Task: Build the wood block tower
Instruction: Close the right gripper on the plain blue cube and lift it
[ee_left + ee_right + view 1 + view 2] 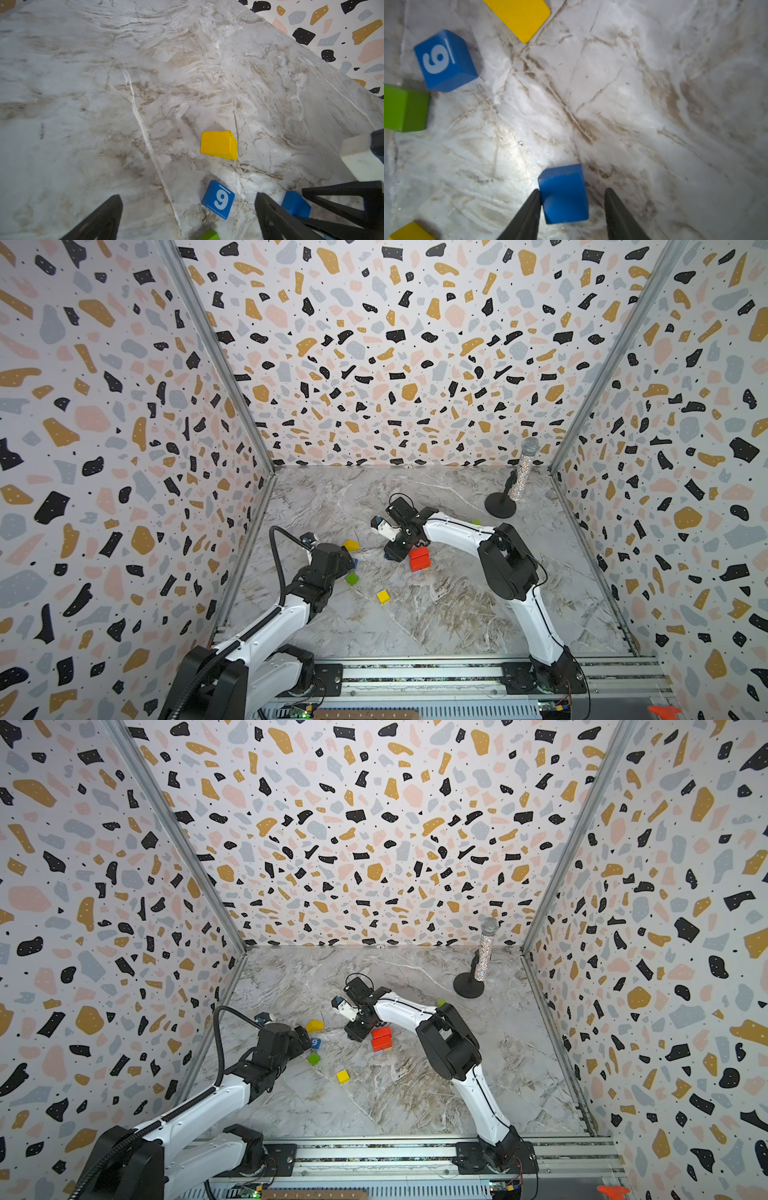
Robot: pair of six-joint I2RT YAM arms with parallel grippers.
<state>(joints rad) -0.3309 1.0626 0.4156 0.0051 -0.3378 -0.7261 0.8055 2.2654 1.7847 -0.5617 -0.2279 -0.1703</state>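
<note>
Right gripper part-spread astride the blue block, touching one side. Left gripper spread wide by the "9" block

Both top views look steeply down from high over the front rail at the whole table. Both wrist views sit close above it, the left slanting past the left hand, the right nearly straight down past the right hand, sharing the "9" block.

White links, black joints, ribbed cable, black left gripper
</note>
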